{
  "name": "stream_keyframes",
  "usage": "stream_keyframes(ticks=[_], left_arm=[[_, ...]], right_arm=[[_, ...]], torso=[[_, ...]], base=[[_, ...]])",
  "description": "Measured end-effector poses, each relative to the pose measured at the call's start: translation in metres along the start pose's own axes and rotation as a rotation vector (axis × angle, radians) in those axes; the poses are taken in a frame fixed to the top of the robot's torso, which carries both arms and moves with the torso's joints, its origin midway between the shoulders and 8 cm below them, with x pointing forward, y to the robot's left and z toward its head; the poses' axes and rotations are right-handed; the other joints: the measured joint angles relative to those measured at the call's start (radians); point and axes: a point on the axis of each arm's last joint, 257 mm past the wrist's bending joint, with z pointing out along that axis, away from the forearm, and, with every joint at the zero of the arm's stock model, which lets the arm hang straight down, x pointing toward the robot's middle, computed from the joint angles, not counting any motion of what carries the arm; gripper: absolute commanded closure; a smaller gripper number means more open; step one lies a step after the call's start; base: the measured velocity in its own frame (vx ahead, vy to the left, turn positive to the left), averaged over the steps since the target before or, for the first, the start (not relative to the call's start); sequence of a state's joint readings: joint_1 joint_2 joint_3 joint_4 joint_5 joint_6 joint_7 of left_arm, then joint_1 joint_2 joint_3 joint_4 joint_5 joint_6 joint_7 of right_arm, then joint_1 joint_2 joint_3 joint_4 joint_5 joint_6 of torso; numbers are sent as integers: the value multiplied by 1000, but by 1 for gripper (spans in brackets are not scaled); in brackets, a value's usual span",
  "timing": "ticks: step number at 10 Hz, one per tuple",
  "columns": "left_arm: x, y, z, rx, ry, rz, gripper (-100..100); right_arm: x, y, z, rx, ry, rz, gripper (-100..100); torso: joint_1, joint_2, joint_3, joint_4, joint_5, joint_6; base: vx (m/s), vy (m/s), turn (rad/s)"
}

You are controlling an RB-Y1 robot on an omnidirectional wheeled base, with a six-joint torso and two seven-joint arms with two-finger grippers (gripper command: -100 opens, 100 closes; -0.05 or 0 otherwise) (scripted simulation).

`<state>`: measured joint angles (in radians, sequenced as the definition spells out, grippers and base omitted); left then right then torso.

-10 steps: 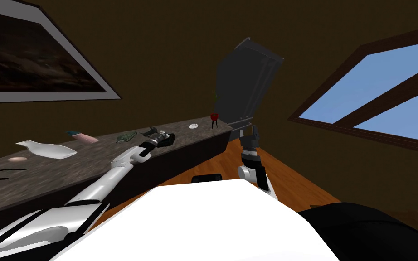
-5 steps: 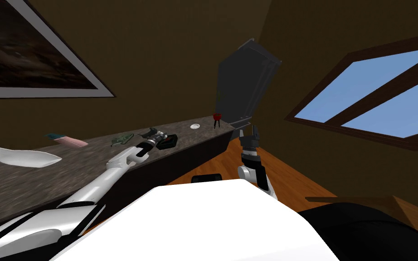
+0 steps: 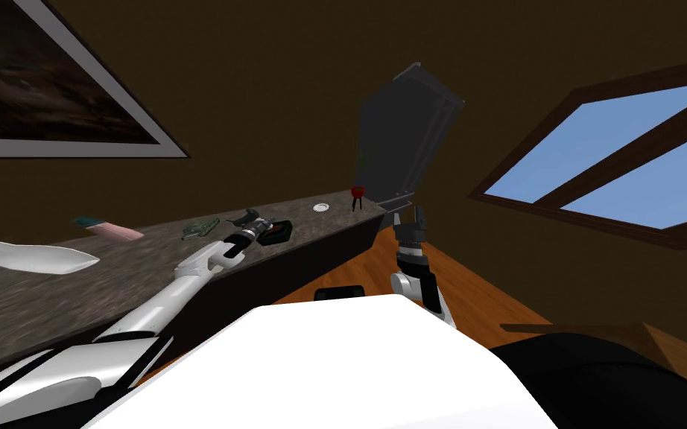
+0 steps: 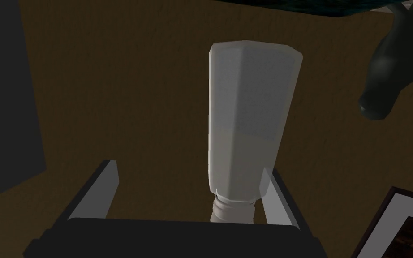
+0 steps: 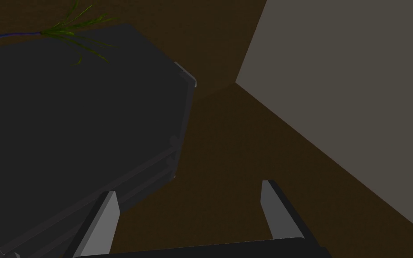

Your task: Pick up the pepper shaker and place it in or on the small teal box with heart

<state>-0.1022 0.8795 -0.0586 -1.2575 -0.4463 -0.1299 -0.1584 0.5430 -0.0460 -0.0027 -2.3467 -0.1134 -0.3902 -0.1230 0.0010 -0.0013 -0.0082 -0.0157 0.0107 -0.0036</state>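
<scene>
Pepper shaker (image 4: pixel 250 121) leans on one finger of your wide-spread left gripper (image 4: pixel 190 168) at the teal box (image 3: pixel 281 232), unmoved this half second, so it's likely released; right gripper (image 5: pixel 188 187) gapes idle.

Dark speckled counter (image 3: pixel 74 298) with a white vase (image 3: pixel 33 255) on its side, a pink oblong item (image 3: pixel 115 232), a dark box (image 3: pixel 276 232), a small white dish (image 3: pixel 321 207)
</scene>
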Motion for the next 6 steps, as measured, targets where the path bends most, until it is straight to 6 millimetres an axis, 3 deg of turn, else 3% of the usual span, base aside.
stream_keyframes(ticks=[6], left_arm=[[-30, 8, -3, 31, -17, 12, -100]], right_arm=[[0, 0, 0, 0, 0, 0, 0]], torso=[[-3, -1, -1, 0, -1, 0]], base=[[23, -49, 53]])
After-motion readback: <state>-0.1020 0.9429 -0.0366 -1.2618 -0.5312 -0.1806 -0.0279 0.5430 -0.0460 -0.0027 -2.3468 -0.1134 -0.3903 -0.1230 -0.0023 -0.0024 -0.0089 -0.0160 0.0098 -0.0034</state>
